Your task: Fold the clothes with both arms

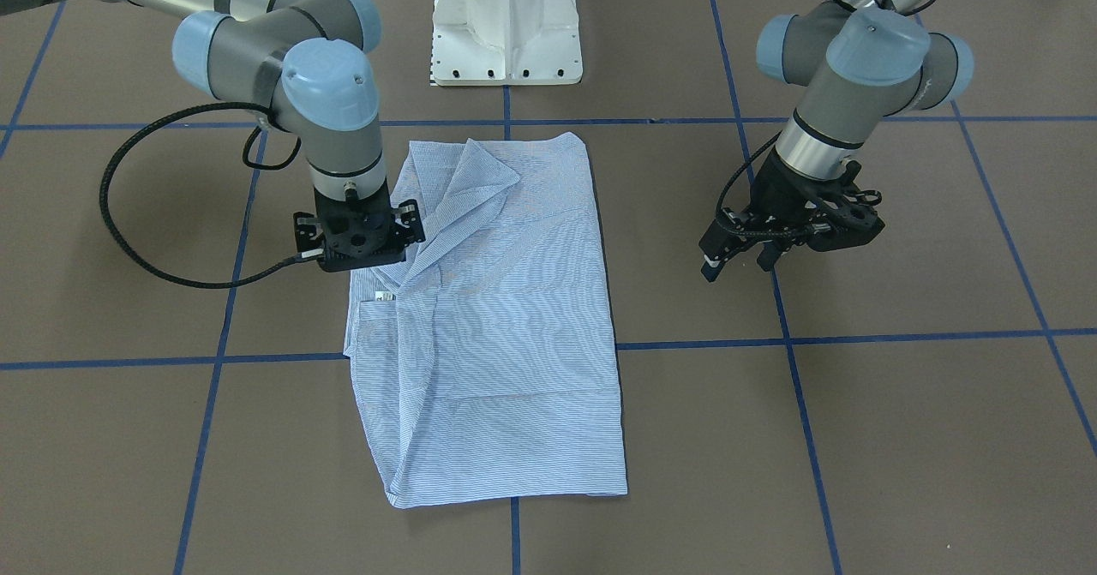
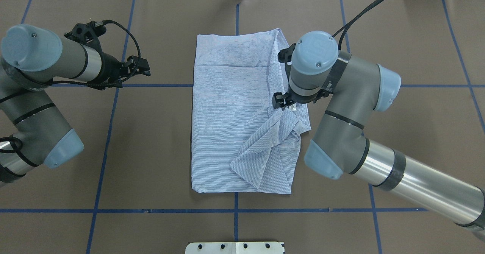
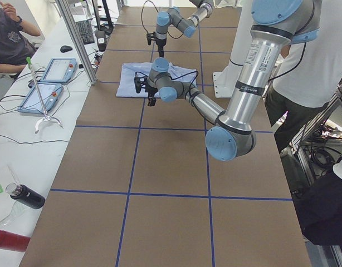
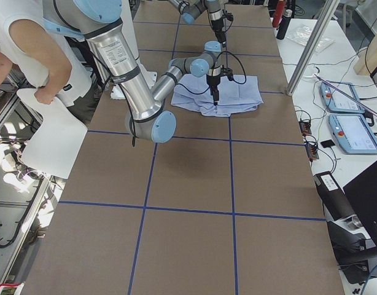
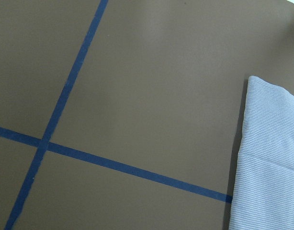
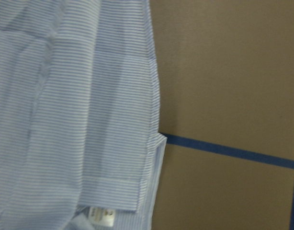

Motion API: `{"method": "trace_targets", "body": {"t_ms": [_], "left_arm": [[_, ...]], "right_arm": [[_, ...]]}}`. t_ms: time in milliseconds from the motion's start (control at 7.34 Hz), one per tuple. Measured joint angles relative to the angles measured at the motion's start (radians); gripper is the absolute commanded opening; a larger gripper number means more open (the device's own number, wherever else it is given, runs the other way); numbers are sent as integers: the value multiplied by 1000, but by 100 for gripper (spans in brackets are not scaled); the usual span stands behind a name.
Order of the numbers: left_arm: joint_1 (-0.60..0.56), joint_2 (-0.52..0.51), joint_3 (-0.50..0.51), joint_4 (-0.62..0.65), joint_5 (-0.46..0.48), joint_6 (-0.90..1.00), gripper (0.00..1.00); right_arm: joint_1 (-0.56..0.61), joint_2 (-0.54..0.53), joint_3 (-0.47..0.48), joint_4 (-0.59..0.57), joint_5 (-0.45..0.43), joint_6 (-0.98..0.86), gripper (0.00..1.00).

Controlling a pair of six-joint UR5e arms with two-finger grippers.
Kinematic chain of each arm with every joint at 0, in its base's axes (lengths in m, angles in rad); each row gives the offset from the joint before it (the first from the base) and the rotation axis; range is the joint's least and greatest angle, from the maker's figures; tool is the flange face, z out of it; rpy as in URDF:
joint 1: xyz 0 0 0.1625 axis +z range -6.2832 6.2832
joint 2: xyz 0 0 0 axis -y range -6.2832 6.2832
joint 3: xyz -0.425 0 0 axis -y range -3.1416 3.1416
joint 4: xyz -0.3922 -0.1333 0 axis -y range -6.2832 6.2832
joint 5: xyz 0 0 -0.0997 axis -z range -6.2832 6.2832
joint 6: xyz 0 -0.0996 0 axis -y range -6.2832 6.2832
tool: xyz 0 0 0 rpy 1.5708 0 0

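Okay, left gripper: fingers spread apart, nothing between them. It is tilted, tips aimed at the frame's lower left, over bare bench at centre right of the front-facing view, well apart from the shirt. The left arm runs in from the upper right corner.

Right gripper points straight down at centre left of that view, over the shirt's rumpled edge. Its fingers are spread, not pinching cloth. The right arm enters from the upper left.

Shirt lies on the bench mid-frame, folded into a long rectangle from just below the white pedestal base down toward the bottom edge. Its frame-right edge is straight; its frame-left edge is layered and uneven. A pointed flap is folded over at the shirt's upper left. A small white label sits just below the right gripper.

Right wrist view: striped layers fill the left half, label at the bottom, bench and blue tape on the right. Left wrist view: bench with crossing tape lines, shirt edge at the right side.
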Motion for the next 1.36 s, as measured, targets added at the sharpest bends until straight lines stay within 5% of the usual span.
{"method": "trace_targets", "body": {"t_ms": [409, 681, 1363], "left_arm": [[3, 1, 2, -1, 0, 2, 100], [3, 3, 4, -1, 0, 2, 100], [4, 2, 3, -1, 1, 1, 100]], "right_arm": [[-118, 65, -25, -2, -22, 290, 100], [-147, 158, -147, -4, -45, 452, 100], [-185, 189, -206, -71, -41, 490, 100]]}}
